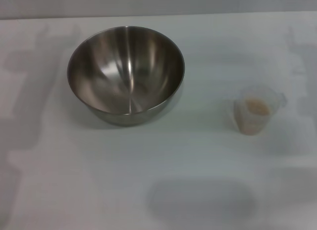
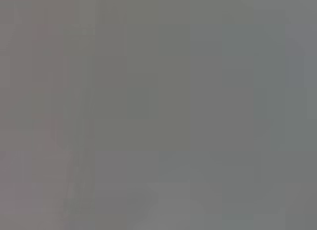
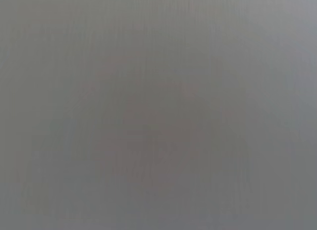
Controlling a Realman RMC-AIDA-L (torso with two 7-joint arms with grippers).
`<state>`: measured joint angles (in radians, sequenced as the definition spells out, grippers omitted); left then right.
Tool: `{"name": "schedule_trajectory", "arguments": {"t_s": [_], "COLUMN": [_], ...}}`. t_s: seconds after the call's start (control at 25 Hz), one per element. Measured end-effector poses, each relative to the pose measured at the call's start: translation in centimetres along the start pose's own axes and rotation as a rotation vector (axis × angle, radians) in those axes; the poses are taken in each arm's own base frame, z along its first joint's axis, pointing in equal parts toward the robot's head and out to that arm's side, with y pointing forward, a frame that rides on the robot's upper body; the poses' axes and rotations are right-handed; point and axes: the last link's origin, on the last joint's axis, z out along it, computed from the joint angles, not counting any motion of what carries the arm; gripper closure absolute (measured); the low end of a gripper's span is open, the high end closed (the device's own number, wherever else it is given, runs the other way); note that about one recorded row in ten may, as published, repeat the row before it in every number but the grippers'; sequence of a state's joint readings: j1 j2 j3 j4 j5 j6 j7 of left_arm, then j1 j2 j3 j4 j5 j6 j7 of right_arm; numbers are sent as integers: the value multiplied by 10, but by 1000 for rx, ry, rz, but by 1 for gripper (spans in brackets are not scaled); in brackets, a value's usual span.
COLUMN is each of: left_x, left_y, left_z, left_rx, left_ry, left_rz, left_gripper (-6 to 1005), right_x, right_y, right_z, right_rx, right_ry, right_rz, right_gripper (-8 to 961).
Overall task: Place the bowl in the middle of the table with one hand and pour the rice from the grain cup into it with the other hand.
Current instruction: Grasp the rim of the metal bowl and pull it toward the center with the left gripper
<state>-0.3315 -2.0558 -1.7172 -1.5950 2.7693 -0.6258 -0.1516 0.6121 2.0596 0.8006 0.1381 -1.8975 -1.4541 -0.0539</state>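
Note:
In the head view a large shiny steel bowl [image 1: 126,74] stands upright and empty on the white table [image 1: 158,180], left of centre and toward the back. A small clear plastic grain cup [image 1: 257,111] stands upright at the right, with its little handle toward the back right. Pale beige rice [image 1: 257,107] fills part of it. Neither gripper shows in any view. Only faint arm shadows lie on the table at the left and right edges. Both wrist views show a plain grey blank with nothing to make out.
The table's far edge [image 1: 158,16] meets a grey wall at the back. A soft grey shadow [image 1: 200,200] lies on the table near the front centre. Bare tabletop lies between the bowl and the cup.

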Motion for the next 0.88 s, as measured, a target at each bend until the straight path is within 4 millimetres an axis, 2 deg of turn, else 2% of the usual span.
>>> {"name": "schedule_trajectory", "arguments": {"t_s": [0.28,0.48,0.88], "left_x": [-2,-9,-16], "left_y": [11,22,24], "left_z": [-13,-16,-10], "left_rx": [-169,-221,-151], "left_ry": [-178,-306,-442], "left_rz": [-20,14,132], "left_gripper": [149,149,151], "right_x": [0,1,3], "right_y": [0,-2,-6], "right_z": [0,-2,-7], "right_rx": [3,6,14], "right_ry": [0,4,15], "right_rz": [1,-1,-9], "right_gripper": [228,229,228]}}
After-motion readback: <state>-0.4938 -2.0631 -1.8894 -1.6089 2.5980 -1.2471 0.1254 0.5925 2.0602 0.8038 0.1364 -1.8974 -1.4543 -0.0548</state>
